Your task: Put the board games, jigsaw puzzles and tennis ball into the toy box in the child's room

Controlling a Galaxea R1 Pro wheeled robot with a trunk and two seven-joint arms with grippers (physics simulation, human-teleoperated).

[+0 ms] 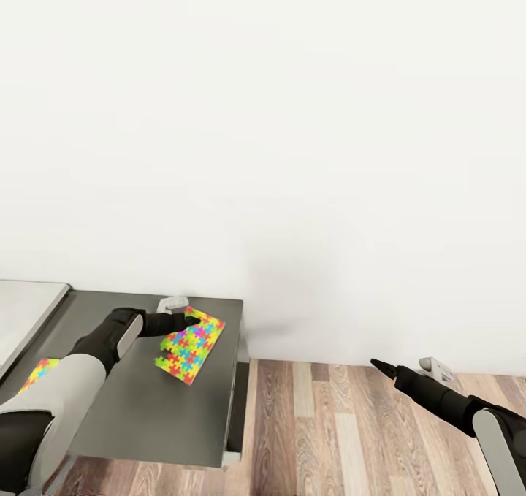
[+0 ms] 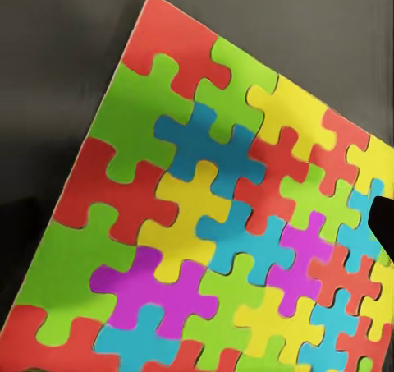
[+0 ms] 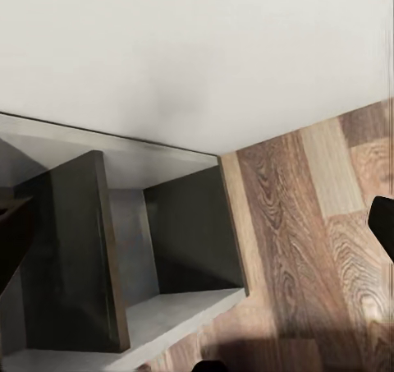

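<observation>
Jigsaw puzzle (image 1: 191, 344), lower left, long axis diagonal: left gripper (image 1: 191, 322) at its upper edge, jaw state indeterminate.

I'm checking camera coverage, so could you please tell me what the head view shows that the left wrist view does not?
The head view alone takes in the white wall, the wooden floor, the right gripper held over that floor, and a second colourful puzzle partly behind the left arm. The left wrist view alone gives the piece-by-piece pattern. Both share the jigsaw puzzle at the left gripper and the dark table.
</observation>
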